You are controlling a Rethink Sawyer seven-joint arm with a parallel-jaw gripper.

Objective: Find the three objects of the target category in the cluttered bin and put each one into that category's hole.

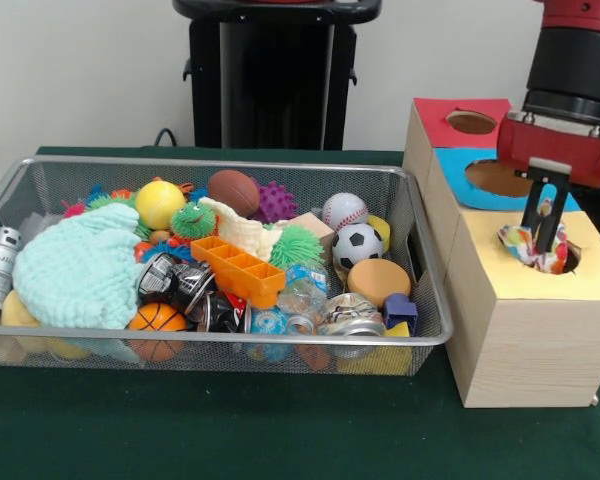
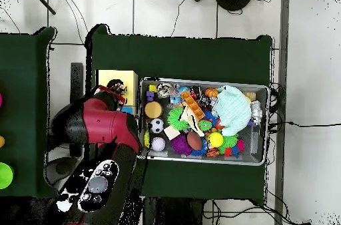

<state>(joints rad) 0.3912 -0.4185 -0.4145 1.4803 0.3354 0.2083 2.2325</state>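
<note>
- A red and black robot arm comes down at the right; its upper part is cut off by the picture's top edge.
- Its claw (image 1: 546, 232) is closed on a white cloth with multicoloured polka dots (image 1: 528, 245), bunched in the round yellow-faced hole (image 1: 580, 262) on the pale wooden box (image 1: 525, 335).
- The cloth hides most of the hole; from overhead both show partly beside the arm.
- A mint-green knit cloth (image 1: 78, 270) lies at the left of the silver wire-mesh bin (image 1: 230, 338) on the green counter (image 1: 220, 430).
- A cream knit cloth (image 1: 238, 230) lies mid-bin, partly buried under an orange plastic tray (image 1: 238, 268) and balls.
- Lower items blur behind the mesh.
</note>
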